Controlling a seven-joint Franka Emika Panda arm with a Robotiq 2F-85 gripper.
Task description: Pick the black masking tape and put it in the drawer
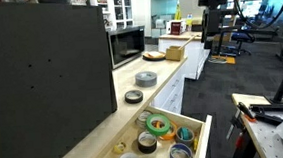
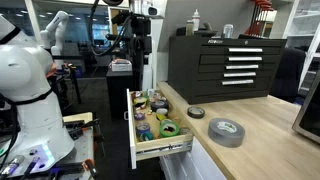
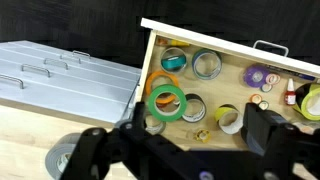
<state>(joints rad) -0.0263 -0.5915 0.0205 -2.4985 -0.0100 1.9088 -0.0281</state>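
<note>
Above the open drawer [image 2: 165,149], the gripper [image 3: 188,128] hangs empty, jaws apart. The black masking tape [image 2: 196,112] lies on the counter [image 2: 268,125] near a larger grey roll [image 2: 226,131], which a misaimed descent could seize instead.

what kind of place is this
Probably a robotics lab or workshop: a black tool chest on a wooden counter, an open drawer full of tape rolls, and a white robot nearby.
</note>
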